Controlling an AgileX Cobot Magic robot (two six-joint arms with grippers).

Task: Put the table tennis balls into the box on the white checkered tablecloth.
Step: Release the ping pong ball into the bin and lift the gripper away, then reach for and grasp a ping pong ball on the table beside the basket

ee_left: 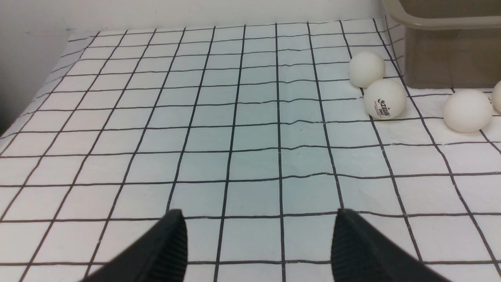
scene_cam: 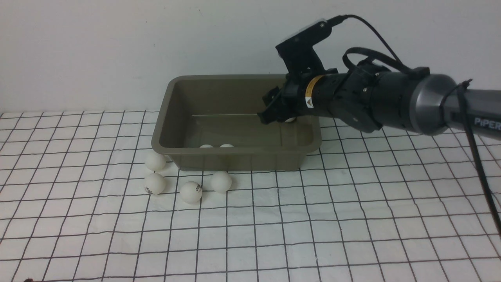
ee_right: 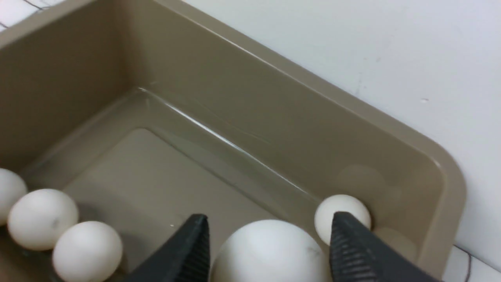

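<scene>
Fingers of the left arm [ee_left: 164, 250] hang spread and empty above the white checkered tablecloth [scene_cam: 313, 219], out of the way. Four table tennis balls [scene_cam: 191, 192] wait near the box [scene_cam: 235, 160], by its front-left corner; others lie inside. Over its right end, the right fingers [ee_right: 352, 250] flank one ball [ee_right: 270, 254], positioned to drop it in; gripping or releasing, I cannot tell.

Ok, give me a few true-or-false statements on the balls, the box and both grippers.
1. Four balls lie on the tablecloth outside the box. True.
2. The left gripper holds a ball. False: its jaws stand open and empty above the tablecloth.
3. The right gripper hangs over the box with a ball between its jaws. True.
4. The box is empty. False: other balls lie inside it.
</scene>
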